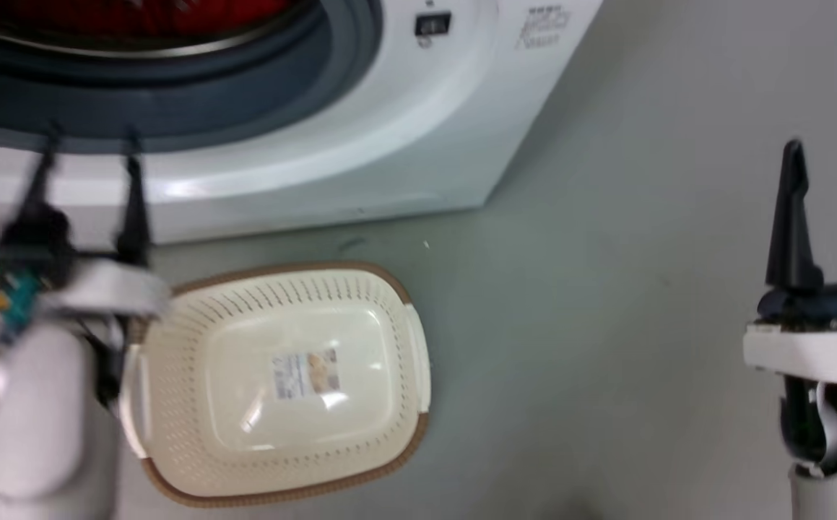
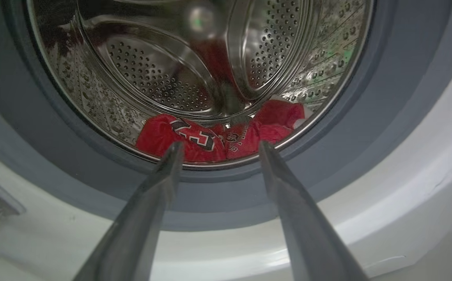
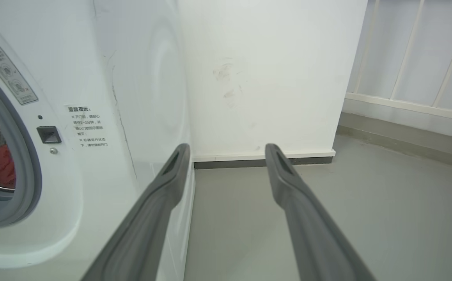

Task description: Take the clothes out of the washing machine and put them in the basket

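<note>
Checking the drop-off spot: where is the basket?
Head view, lower left: the basket sits on the floor in front of the washing machine, beside the left gripper.

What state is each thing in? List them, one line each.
washing machine: open, still loaded.
red jerseys: crumpled at the bottom of the drum.
basket: upright on the floor, empty.
left gripper: open, empty, aimed into the drum.
right gripper: open, empty, above the floor.

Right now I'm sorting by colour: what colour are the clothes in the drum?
Clothes: bright red, clearest in left wrist view.
</note>
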Controlling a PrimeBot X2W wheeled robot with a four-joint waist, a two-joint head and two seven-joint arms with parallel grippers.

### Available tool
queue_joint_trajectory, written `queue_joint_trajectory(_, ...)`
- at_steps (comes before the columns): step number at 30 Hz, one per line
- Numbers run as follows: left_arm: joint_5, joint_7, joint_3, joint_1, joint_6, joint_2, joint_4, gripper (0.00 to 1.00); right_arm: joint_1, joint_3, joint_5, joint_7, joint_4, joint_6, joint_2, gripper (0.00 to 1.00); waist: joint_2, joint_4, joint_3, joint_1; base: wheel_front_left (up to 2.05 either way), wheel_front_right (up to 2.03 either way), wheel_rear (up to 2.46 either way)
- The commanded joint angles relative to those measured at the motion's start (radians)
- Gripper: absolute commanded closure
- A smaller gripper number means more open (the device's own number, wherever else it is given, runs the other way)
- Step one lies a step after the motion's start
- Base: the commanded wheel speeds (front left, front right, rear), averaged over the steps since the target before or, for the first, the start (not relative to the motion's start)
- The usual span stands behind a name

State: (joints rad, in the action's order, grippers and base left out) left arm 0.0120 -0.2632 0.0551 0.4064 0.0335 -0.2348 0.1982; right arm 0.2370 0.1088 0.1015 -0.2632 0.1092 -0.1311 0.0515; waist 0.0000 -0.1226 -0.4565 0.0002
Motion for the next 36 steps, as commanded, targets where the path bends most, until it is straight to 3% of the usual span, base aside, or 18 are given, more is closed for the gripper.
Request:
queue_joint_trajectory(1, -0.006, -0.003, 0.013, 0.07, 0.002, -0.033, 0.037, 0.0, 0.038, -0.003, 0.023, -0.002, 0.013, 0.001, -0.002, 0.0, 0.0, -0.09, -0.147, -0.0002, 0.0, 0.0, 0.0)
queue_joint_trajectory(6, -0.048, 0.079, 0.007, 0.366, 0.03, -0.163, 0.193, 0.0, 0.087, 0.0, 0.094, -0.002, 0.038, 0.001, -0.002, 0.0, 0.0, -0.142, -0.26, -0.0002, 0.0, 0.0, 0.0)
queue_joint_trajectory(13, -0.122, 0.437, -0.049, 0.755, 0.066, -0.306, 0.35, 0.0, 0.113, -0.022, 0.174, -0.002, 0.034, 0.001, -0.002, 0.0, 0.0, -0.207, -0.347, -0.0002, 0.0, 0.0, 0.0)
queue_joint_trajectory(21, -0.181, 0.786, -0.197, 1.068, 0.094, -0.457, 0.467, 0.0, 0.12, -0.08, 0.237, -0.002, 0.055, 0.001, -0.002, 0.0, 0.0, -0.284, -0.419, -0.0002, 0.0, 0.0, 0.0)
queue_joint_trajectory(29, -0.027, 1.085, -0.468, 1.262, 0.095, -0.599, 0.537, 0.0, 0.093, -0.13, 0.267, -0.002, 0.069, 0.001, -0.002, 0.0, 0.0, -0.336, -0.462, -0.0002, 0.0, 0.0, 0.0)
queue_joint_trajectory(36, 0.119, 1.179, -0.58, 1.309, 0.095, -0.683, 0.517, 0.0, 0.069, -0.126, 0.267, -0.002, 0.088, 0.001, -0.002, 0.0, 0.0, -0.335, -0.491, -0.0002, 0.0, 0.0, 0.0)
